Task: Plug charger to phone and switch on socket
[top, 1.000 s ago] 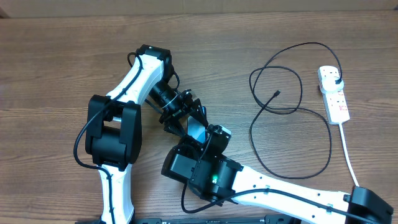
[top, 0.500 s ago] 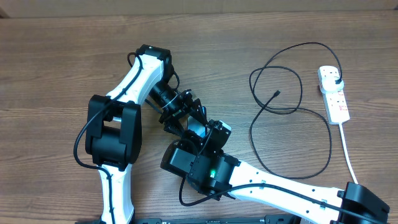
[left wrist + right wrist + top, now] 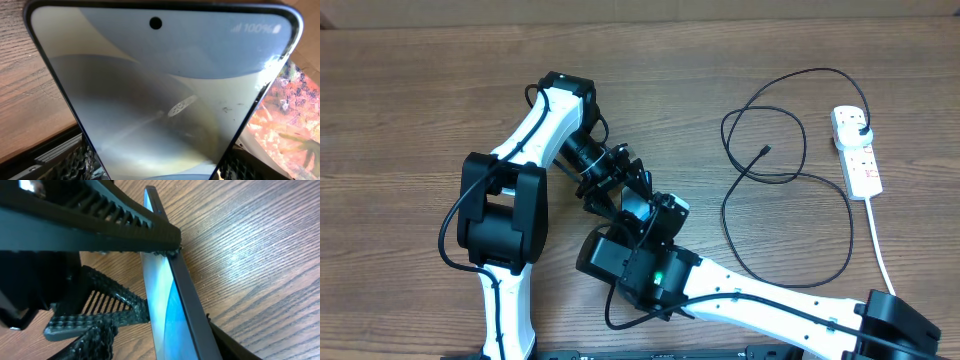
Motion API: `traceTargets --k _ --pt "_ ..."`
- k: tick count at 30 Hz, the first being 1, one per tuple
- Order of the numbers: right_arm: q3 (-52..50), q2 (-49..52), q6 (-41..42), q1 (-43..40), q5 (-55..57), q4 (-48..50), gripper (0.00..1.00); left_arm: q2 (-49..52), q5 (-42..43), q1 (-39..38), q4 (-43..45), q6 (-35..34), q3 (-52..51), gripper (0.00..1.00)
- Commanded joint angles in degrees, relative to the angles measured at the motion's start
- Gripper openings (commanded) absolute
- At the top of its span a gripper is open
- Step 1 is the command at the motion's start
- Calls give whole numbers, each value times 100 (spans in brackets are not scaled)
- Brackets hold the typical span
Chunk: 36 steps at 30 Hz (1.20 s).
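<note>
We see the left gripper (image 3: 623,193) clamped across the slim black-edged phone (image 3: 160,90) with its pale blue screen. Its textured fingers (image 3: 80,160) sit at both long edges and hold the phone tilted above the brown wooden table (image 3: 410,90). The right gripper (image 3: 192,287) straddles the phone. One ribbed finger (image 3: 100,225) touches its edge, but we cannot tell whether that grip is closed. The thin black looped charger (image 3: 764,151) lies well to the right, plugged into the white oblong socket (image 3: 857,155).

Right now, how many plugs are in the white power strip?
1: a black plug sits in the far-end outlet of the white oblong power strip; others look empty.
</note>
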Motion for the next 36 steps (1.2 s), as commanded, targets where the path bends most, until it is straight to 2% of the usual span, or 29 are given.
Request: traceTargets --k 1,9,22,26,31,33,36 --pt "-28 181 42 -22 164 70 54 28 238 -22 -55 151 151 67" --pt "-28 197 39 -22 258 98 45 28 238 -22 -57 153 151 67" --pt "-28 197 17 -22 337 96 18 28 238 -20 -59 221 151 67" --pt "-28 197 17 -22 337 90 12 28 236 -20 -55 238 151 67" --pt "-28 192 17 -22 343 7 10 28 236 -20 -46 282 151 76" --pt "-28 192 15 -22 365 -72 4 28 234 -9 -26 282 151 78" --pt "-28 192 17 -22 358 -127 4 28 236 -4 26 280 151 79"
